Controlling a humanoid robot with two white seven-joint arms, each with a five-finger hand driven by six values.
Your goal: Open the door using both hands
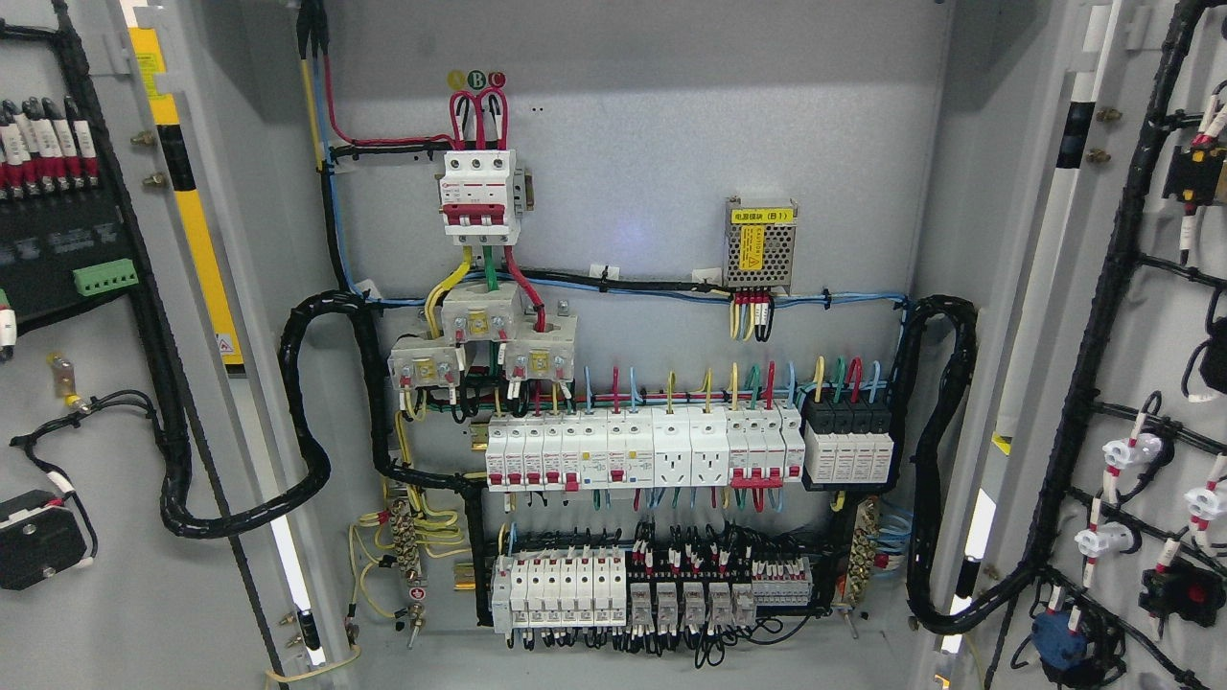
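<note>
both grey metal cabinet doors, left door point(115, 613) and right door point(1150, 115), stand swung wide open; neither hand is in view, so their state cannot be told.

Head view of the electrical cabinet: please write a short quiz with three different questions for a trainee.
1. True or false: both cabinet doors stand open.
2. What is mounted highest on the back panel? A) red-and-white breaker B) power supply C) black modules
3. Fill in: the power supply's label is ____.

Key:
1. True: left door and right door are swung out.
2. A, the red-and-white breaker.
3. Yellow, on the power supply.
No robot hand shows.
</note>
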